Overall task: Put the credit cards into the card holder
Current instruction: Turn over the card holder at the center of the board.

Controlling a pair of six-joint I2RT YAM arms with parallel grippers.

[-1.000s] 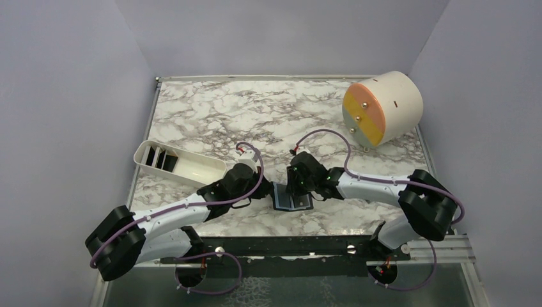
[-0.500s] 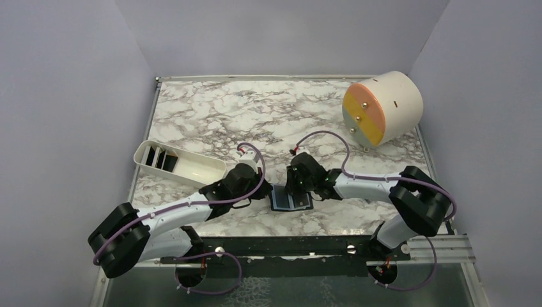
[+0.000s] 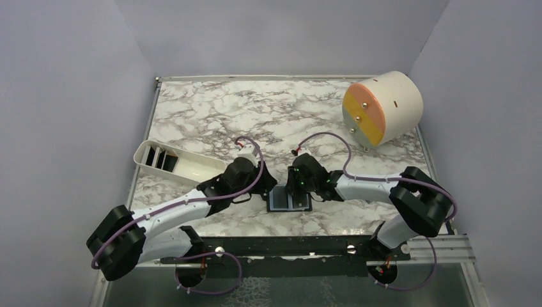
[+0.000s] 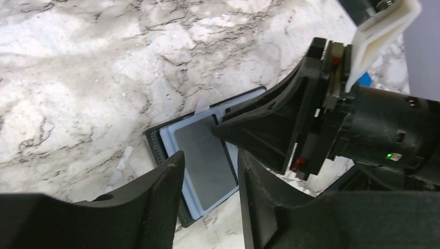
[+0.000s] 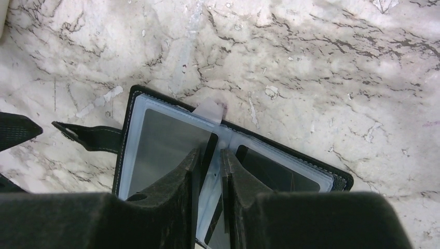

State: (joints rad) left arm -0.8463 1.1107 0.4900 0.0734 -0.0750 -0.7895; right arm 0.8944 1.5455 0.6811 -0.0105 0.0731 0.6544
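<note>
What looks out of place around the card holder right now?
Nothing looks spilled or damaged. One oddity: a pale translucent tab, perhaps tape, sticks out past the edge of the open card holder at its fold.

Matt black stitched card holder (image 5: pixel 228 136), glossy plastic inside, on smooth marble-patterned table (image 5: pixel 311 62).
</note>
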